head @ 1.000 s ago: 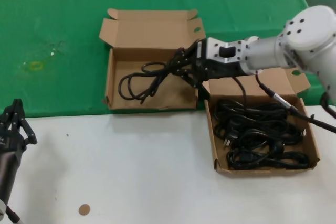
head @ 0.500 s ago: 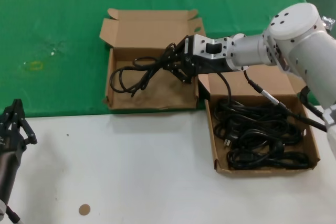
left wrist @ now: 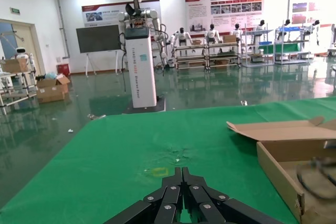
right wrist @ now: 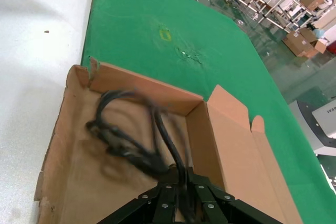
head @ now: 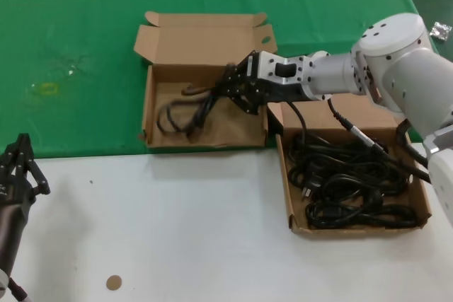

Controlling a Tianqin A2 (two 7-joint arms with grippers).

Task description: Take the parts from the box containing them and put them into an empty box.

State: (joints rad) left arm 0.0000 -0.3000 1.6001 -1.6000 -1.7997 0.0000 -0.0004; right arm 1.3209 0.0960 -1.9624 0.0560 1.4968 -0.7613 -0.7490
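Observation:
My right gripper (head: 230,90) reaches over the empty box (head: 146,107) on the green cloth and is shut on a black cord bundle (head: 185,109), whose loops hang down to the box floor. In the right wrist view the fingers (right wrist: 185,176) clamp the cable, and the bundle (right wrist: 131,142) trails away inside that box (right wrist: 71,103). The box containing the parts (head: 284,175) sits to the right on the white table, with several coiled cords (head: 350,182) in it. My left gripper (head: 20,164) is parked at the near left, shut and empty (left wrist: 182,170).
Both boxes have their lids (head: 202,37) folded back towards the far side. The green cloth (head: 78,47) carries a yellow mark (head: 48,88). A brown spot (head: 113,282) lies on the white table (head: 177,231) near its front. The left wrist view shows the left box's wall (left wrist: 278,171).
My right gripper carried the cord bundle leftward over the left box, then lowered it, so the loops now sag inside the box. The left arm stayed still.

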